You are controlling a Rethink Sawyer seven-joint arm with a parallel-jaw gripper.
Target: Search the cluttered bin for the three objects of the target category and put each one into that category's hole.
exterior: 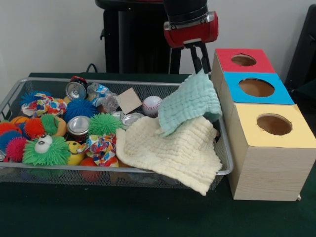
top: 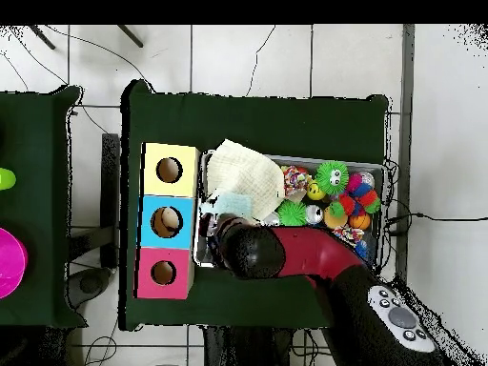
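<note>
The silver wire-mesh bin (exterior: 14,92) lies on the green table and is full of clutter; it also shows in the overhead view (top: 374,163). My gripper (exterior: 200,63) hangs over the bin's right end, next to the red-faced box. It is shut on the top corner of a mint green cloth (exterior: 190,103) and holds it up. A cream cloth (exterior: 170,150) lies below and drapes over the front rim. The red-faced box's round hole (exterior: 243,60) is open and empty. No soft toy animal shows plainly; the cloths hide that end of the bin.
The blue-faced box (exterior: 256,87) and yellow-faced box (exterior: 274,124) stand in a row with the red one. The bin holds spiky balls (exterior: 46,150), cans (exterior: 77,126), a baseball (exterior: 151,105) and a card square (exterior: 130,100). My arm (top: 286,253) crosses the bin's edge.
</note>
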